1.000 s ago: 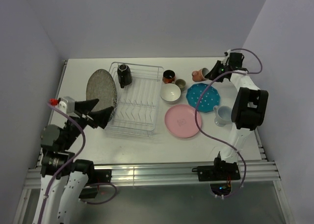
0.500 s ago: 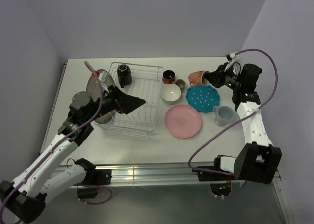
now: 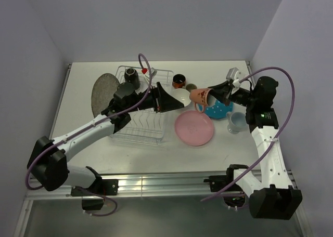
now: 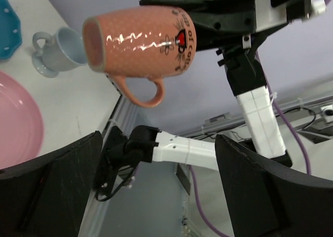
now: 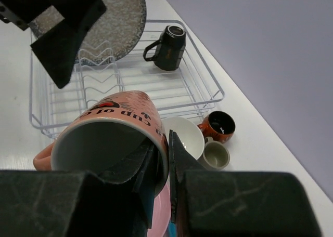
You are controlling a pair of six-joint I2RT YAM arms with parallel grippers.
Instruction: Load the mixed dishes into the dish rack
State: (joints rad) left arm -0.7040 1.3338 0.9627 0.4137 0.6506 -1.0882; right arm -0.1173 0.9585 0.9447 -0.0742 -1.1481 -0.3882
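Observation:
My right gripper (image 3: pixel 209 95) is shut on the rim of a pink mug (image 3: pixel 199 96), one finger inside and one outside, and holds it on its side in the air above the dishes. In the right wrist view the pink mug (image 5: pixel 112 128) fills the space before the right gripper (image 5: pixel 164 154). My left gripper (image 3: pixel 179 100) reaches across the dish rack (image 3: pixel 143 123), open, facing the mug and apart from it. Its wrist view shows the pink mug (image 4: pixel 140 37) above the wide-open left gripper (image 4: pixel 161 185). A black mug (image 3: pixel 131 77) and a grey speckled plate (image 3: pixel 102 91) stand in the rack.
Right of the rack sit a white bowl (image 3: pixel 183 94), a dark-red mug (image 3: pixel 179 80), a grey-beige mug (image 3: pixel 191 87), a teal dotted plate (image 3: pixel 220 109), a pink plate (image 3: pixel 193 128) and a pale blue mug (image 3: pixel 235 121). Walls close in the back and both sides.
The left arm swung from the rack's left side across it toward the right. The right arm carried the pink mug from the back right corner toward the middle.

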